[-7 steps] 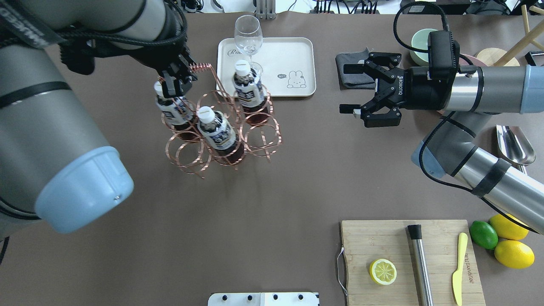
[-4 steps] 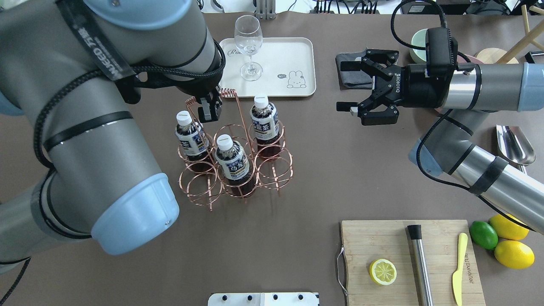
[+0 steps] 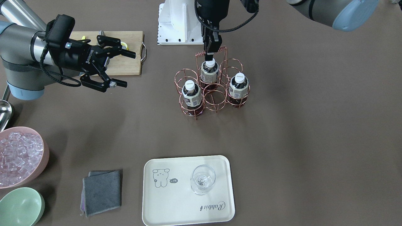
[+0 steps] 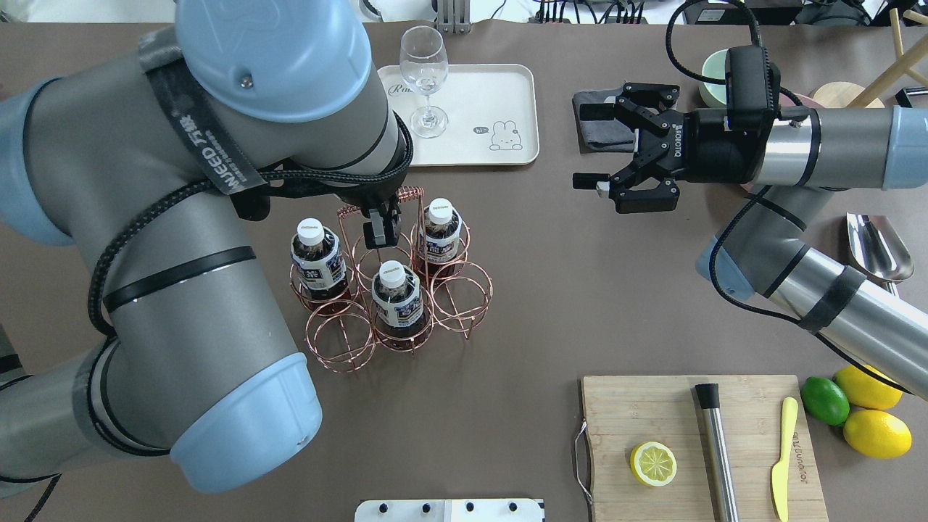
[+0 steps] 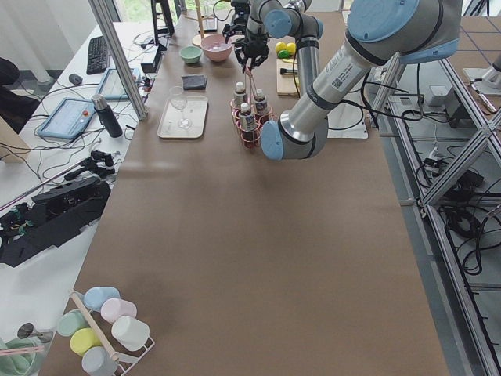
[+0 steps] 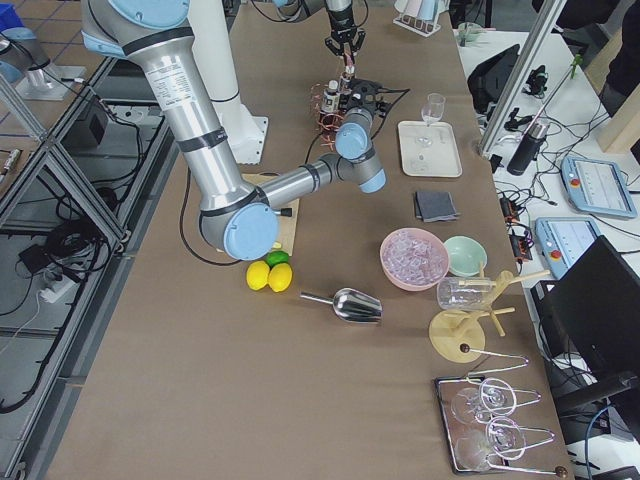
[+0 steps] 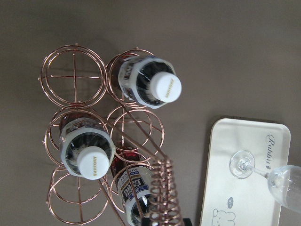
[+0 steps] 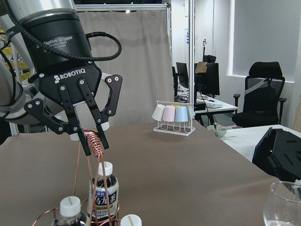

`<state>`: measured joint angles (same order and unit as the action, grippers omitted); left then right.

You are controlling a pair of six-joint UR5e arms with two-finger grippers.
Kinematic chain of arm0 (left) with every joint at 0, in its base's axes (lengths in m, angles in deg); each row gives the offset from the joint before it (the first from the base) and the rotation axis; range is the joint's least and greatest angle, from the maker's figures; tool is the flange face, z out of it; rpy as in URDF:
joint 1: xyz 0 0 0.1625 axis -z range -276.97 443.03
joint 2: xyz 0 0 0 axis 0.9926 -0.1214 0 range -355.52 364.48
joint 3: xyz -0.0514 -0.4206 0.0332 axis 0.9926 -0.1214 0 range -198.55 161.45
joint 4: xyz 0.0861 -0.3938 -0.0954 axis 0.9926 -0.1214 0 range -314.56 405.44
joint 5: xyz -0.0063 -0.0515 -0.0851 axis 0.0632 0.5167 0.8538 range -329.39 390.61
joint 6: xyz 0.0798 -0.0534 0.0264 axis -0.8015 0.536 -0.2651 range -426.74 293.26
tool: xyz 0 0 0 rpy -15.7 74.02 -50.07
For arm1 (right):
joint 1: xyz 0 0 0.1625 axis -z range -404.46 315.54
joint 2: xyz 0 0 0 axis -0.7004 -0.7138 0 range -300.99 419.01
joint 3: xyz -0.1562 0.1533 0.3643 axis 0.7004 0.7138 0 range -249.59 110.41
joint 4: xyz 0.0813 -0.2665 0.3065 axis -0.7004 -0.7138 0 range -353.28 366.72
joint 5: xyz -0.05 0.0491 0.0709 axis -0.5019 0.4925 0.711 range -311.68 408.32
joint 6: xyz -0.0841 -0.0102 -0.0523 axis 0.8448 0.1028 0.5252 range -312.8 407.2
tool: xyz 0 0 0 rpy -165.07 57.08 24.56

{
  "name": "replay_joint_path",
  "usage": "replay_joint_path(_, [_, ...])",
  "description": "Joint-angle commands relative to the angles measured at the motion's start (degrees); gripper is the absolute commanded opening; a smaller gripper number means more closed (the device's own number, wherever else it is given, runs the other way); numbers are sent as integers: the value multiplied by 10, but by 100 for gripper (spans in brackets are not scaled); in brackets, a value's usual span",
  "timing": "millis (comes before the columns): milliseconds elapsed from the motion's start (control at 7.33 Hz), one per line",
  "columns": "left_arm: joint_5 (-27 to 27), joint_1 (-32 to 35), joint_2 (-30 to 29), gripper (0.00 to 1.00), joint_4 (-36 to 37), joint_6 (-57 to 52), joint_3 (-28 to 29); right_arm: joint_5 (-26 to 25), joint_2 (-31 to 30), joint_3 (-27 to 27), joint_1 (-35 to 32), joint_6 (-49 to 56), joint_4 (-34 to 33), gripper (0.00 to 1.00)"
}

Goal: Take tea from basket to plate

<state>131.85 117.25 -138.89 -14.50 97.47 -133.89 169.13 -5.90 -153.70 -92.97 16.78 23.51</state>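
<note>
The copper wire basket (image 4: 391,319) hangs from my left gripper above the brown table with three tea bottles in its rings: one at the left (image 4: 313,252), one in the middle (image 4: 396,291) and one at the right (image 4: 438,230). My left gripper (image 4: 380,230) is shut on the coiled top of the basket handle (image 3: 211,49); the right wrist view shows its fingers (image 8: 87,141) around the coil. The cream plate (image 4: 493,94) lies beyond the basket and holds a wine glass (image 4: 424,72). My right gripper (image 4: 583,146) is open and empty, to the right of the plate.
A grey cloth (image 4: 602,130) and a green bowl (image 4: 714,69) lie behind the right gripper. A pink bowl of ice (image 3: 19,157) is nearby. A cutting board (image 4: 652,406) with a lemon half, a steel muddler and a knife sits front right, beside a scoop (image 4: 877,246).
My left gripper has carried the basket by its handle away from the plate, toward the robot and a little right; the basket now hangs level. The right gripper has hardly moved.
</note>
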Motion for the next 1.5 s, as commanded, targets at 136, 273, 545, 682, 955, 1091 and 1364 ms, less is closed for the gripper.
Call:
replay_joint_path(136, [0, -12, -8, 0, 0, 9, -6, 0, 0, 0, -1, 0, 0, 100])
replay_joint_path(273, [0, -14, -9, 0, 0, 9, -5, 0, 0, 0, -1, 0, -1, 100])
replay_joint_path(545, [0, -18, -16, 0, 1, 9, -1, -1, 0, 1, -8, 0, -1, 100])
replay_joint_path(682, [0, -19, -17, 0, 1, 9, -1, -1, -1, 6, -8, 0, -1, 100])
replay_joint_path(955, [0, -23, -17, 0, 1, 9, -1, -2, 0, 7, -6, 0, -4, 100])
replay_joint_path(1091, [0, -23, -17, 0, 1, 9, -1, -1, 0, 0, 0, 0, -4, 100])
replay_joint_path(1364, [0, -23, -17, 0, 0, 9, -1, 15, -1, 4, 21, 0, -7, 100])
